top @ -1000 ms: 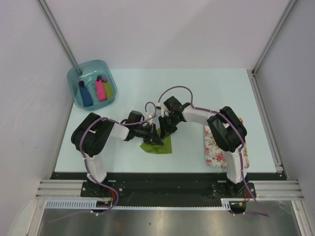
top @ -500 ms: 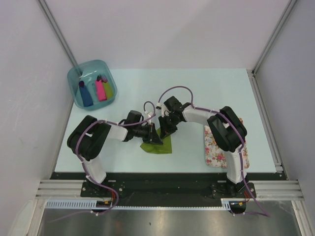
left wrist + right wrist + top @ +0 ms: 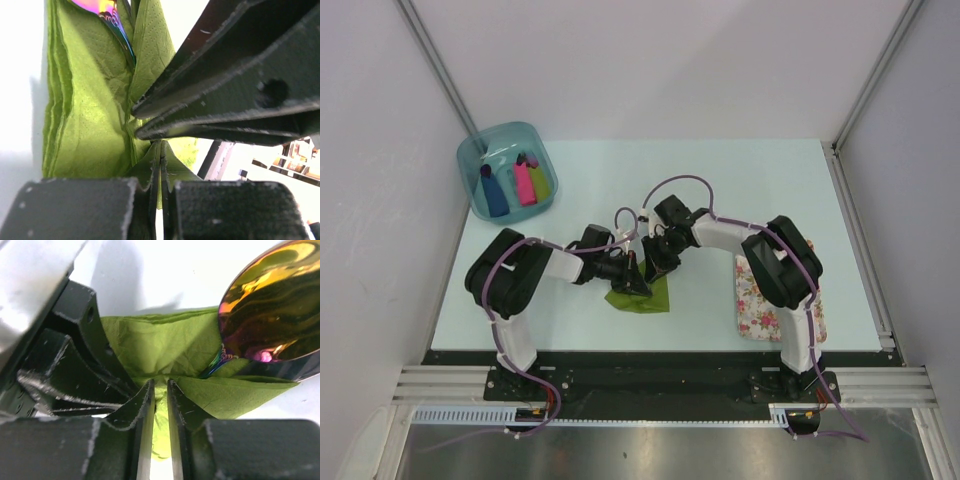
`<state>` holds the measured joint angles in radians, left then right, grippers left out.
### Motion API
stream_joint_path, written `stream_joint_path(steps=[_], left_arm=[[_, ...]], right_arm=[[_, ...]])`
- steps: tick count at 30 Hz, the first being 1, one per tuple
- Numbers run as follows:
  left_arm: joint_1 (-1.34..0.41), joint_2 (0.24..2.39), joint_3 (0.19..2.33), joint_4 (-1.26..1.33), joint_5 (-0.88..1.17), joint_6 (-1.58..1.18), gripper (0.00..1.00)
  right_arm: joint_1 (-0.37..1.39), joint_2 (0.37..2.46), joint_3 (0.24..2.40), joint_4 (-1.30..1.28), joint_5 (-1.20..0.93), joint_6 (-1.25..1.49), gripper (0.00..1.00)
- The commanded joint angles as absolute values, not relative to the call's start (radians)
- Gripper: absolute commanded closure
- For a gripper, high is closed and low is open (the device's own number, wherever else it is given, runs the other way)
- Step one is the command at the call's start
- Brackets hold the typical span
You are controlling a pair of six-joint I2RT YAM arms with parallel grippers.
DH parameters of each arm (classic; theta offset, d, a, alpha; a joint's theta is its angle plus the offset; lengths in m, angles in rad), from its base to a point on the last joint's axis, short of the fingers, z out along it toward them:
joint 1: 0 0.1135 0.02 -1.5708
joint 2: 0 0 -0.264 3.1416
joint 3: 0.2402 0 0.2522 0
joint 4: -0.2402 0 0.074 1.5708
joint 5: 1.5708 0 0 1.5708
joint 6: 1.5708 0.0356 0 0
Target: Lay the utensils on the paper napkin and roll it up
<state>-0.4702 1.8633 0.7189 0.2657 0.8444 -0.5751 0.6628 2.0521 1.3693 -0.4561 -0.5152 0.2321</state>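
Note:
The olive-green paper napkin (image 3: 645, 295) lies bunched and folded at the table's near middle. My left gripper (image 3: 631, 281) and right gripper (image 3: 656, 268) meet over its far edge, tips close together. In the left wrist view, my left gripper (image 3: 160, 150) is shut on a raised fold of the napkin (image 3: 90, 115), and an iridescent utensil tip (image 3: 111, 14) pokes out of the folds. In the right wrist view, my right gripper (image 3: 160, 386) is slightly open around a pinch of the napkin (image 3: 150, 340). A shiny iridescent spoon head (image 3: 275, 305) rests on the napkin's edge.
The white pink-flowered mat (image 3: 757, 300) lies at the near right, partly under the right arm. A blue bin (image 3: 500, 128) at the far left holds a blue roll (image 3: 496, 192), a pink roll (image 3: 525, 183) and a lime roll (image 3: 540, 180).
The left arm's elbow swung out to the left and came back. The left gripper stays pinched on the napkin at the same spot; the right gripper is opening slightly.

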Motion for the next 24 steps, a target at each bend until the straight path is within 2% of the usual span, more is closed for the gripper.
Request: stream_joint_path(steps=[1,7,24], left_arm=[[-0.463,1.893,0.716,0.170,0.707,-0.492,1.00],[-0.466,1.884,0.713,0.170,0.710,-0.477,1.00],[-0.465,1.875,0.709,0.172,0.716,-0.469,1.00]], right_arm=[[0.658,1.959,1.370,-0.495,-0.551,0.233,0.78],[0.661,1.942,1.367,-0.508,-0.532,0.226,0.78],[0.695,2.086,1.310,-0.472,-0.390,0.199,0.85]])
